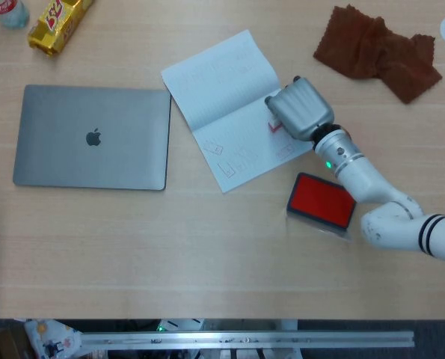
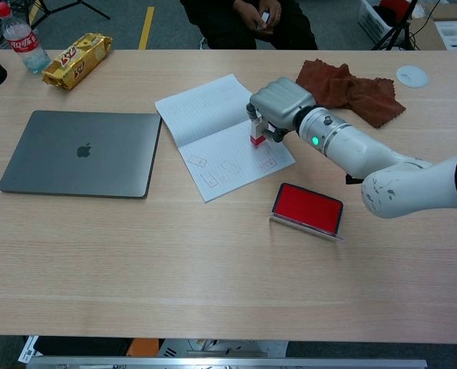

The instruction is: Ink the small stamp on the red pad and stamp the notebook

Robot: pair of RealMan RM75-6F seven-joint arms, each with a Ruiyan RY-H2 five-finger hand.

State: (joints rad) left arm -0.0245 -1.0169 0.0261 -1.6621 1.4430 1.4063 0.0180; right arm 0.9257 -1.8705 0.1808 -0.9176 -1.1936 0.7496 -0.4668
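Small stamp (image 2: 257,137) upright just above notebook (image 2: 213,131), near its right edge, centre frame; pinched in right hand (image 2: 278,105), fingers curled round its top. Red pad (image 2: 307,207) lower right of notebook, apart, lid open. Laptop (image 2: 80,154) well left; bare table (image 2: 213,277) across lower frame. Brown cloth (image 2: 343,88) upper right. Left hand out of view.

The right hand (image 1: 301,111) has a boxy silver-grey metallic shell with rounded corners. Behind it comes a ringed grey wrist with a small green light, then a glossy white tubular forearm marked by black bands near the elbow.
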